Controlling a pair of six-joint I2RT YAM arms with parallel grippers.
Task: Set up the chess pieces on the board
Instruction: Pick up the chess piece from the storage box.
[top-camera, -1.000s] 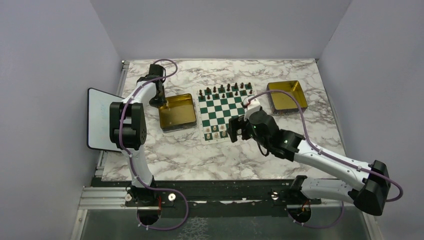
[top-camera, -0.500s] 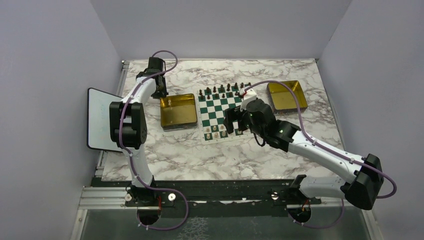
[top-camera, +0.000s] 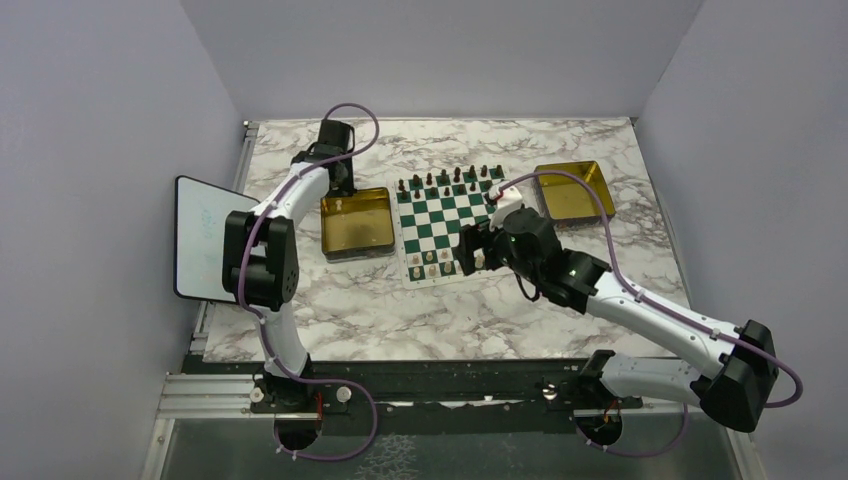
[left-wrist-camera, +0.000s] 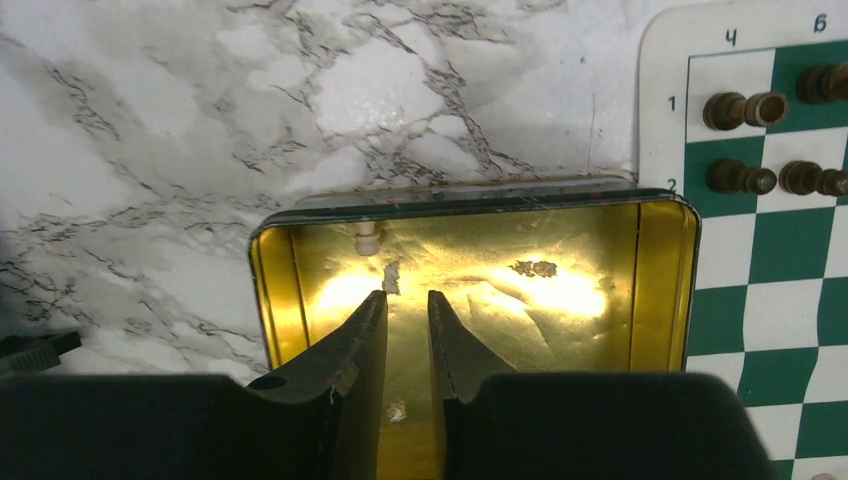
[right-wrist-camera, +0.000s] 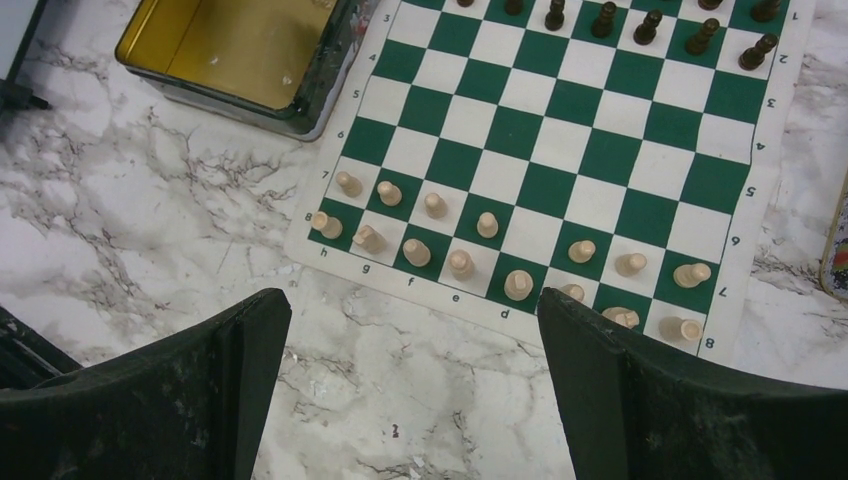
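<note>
Over the gold tray (left-wrist-camera: 665, 280), left end effector (left-wrist-camera: 406, 296) narrowly apart, empty; one cream piece (left-wrist-camera: 367, 237) stands at the tray's far wall. Above the board (right-wrist-camera: 560, 140) near edge, right end effector (right-wrist-camera: 410, 300) wide apart, empty. Other chess pieces (right-wrist-camera: 487, 224) fill row 8 and all but one square of row 7.

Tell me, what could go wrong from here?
The lone piece stands in the tray, close to its wall, so the left pincer may hit the wall or topple the piece. The open right pincer hangs above the crowded cream rows on the board; dropping lower might knock some over.
</note>
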